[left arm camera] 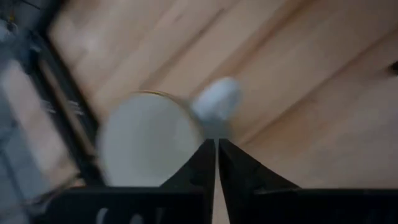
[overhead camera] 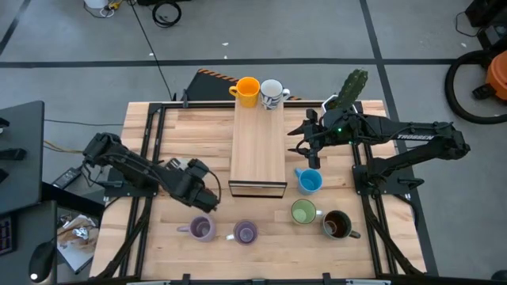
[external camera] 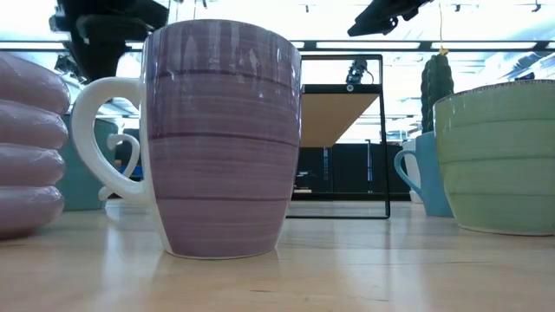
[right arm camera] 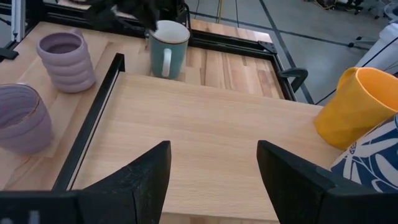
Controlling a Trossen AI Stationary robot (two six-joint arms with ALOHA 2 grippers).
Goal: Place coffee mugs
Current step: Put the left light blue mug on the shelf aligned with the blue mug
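My left gripper (overhead camera: pixel 203 190) is down over the table left of the wooden platform (overhead camera: pixel 258 150), nearly shut and empty, above a teal mug with white inside and white handle (right arm camera: pixel 166 53) (left arm camera: pixel 143 146). My right gripper (overhead camera: pixel 304 149) (right arm camera: pixel 212 149) hangs open and empty by the platform's right edge. An orange mug (overhead camera: pixel 247 91) and a white patterned mug (overhead camera: pixel 273 93) stand on the platform's far end. On the table stand a blue mug (overhead camera: pixel 309 181), a green mug (overhead camera: pixel 303 211), a dark brown mug (overhead camera: pixel 337 225) and two purple mugs (overhead camera: pixel 200 229) (overhead camera: pixel 245 232). My left gripper is above the teal mug, on the side of the white handle (left arm camera: pixel 217 99). The fingers (left arm camera: pixel 202 163) come from above, pointing down, nearly closed on nothing. The mug stays upright; its base rests on the table.
A white pot with a green cactus (overhead camera: pixel 352 87) stands at the far right, behind my right arm. Black frame rails (overhead camera: pixel 150 134) run along both table sides. Most of the platform top is bare wood. The purple mugs (external camera: pixel 221 139) fill the near side.
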